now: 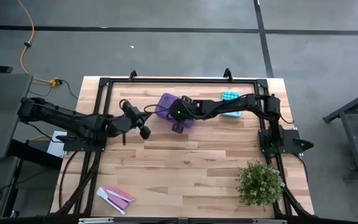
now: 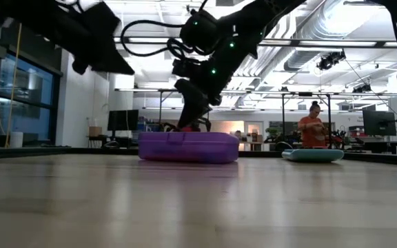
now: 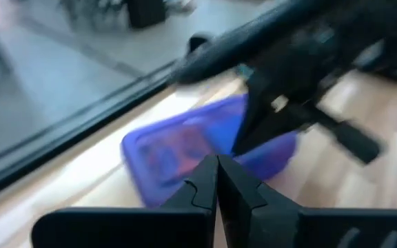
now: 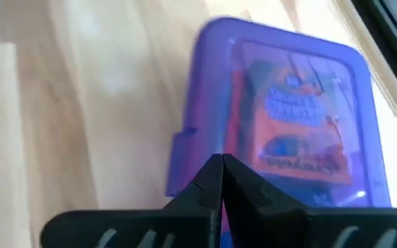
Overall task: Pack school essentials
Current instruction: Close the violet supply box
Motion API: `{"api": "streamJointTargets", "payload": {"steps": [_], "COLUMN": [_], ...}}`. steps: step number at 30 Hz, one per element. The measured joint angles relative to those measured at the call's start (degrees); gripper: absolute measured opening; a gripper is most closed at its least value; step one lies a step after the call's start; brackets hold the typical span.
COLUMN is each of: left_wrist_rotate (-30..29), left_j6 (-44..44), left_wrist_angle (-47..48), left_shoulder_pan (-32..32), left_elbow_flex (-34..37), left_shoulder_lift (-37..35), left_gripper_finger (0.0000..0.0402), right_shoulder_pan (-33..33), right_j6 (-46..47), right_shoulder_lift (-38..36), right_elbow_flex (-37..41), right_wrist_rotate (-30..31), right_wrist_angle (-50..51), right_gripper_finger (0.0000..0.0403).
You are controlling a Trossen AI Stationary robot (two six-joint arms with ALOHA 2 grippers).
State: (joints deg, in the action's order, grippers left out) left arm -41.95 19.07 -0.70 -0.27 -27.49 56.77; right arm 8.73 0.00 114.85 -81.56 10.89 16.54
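— Right gripper (image 4: 219, 180) was pinched shut and empty, poised at the purple case's (image 4: 281, 114) near edge, probably to press its lid down.
— And the supplies?
— Inside, under the clear lid; a crayon box (image 4: 296, 131) showed. Left gripper (image 3: 217, 180), also closed, was moving nearby.
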Motion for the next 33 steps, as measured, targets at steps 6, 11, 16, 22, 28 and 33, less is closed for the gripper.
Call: {"api": "streamJointTargets", "payload": {"steps": [6, 11, 16, 22, 28, 33], "left_wrist_rotate": [4.34, 7.96, 8.18, 8.26, 8.13, 7.78], "left_j6": [-8.38, -9.22, -8.76, -8.76, -8.76, -8.76], "left_wrist_angle": [-12.24, -14.43, -14.27, -14.26, -14.13, -14.19], "left_shoulder_pan": [-3.48, -3.58, -3.54, -3.54, -3.52, -3.50], "left_elbow_flex": [7.00, 9.85, 9.95, 9.95, 9.95, 9.95], "left_shoulder_lift": [-10.53, -18.18, -19.48, -18.00, -17.11, -17.12], "left_gripper_finger": [0.0000, 0.0000, 0.0000, 0.0000, 0.0000, 0.0000], "right_shoulder_pan": [-4.01, -6.66, -6.70, -5.47, -2.99, -0.36], "right_j6": [-1.13, 4.82, 10.53, 11.98, 11.24, 10.08], "right_shoulder_lift": [-1.35, -3.74, -3.61, -3.61, -3.61, -3.61], "right_elbow_flex": [7.36, 16.99, 21.12, 22.82, 22.82, 22.82], "right_wrist_rotate": [-0.55, -1.78, 0.90, 5.01, 8.01, 8.58], "right_wrist_angle": [-11.40, -25.91, -25.49, -25.08, -22.46, -20.52], "right_gripper_finger": [0.0000, 0.0000, 0.0000, 0.0000, 0.0000, 0.0000]}}
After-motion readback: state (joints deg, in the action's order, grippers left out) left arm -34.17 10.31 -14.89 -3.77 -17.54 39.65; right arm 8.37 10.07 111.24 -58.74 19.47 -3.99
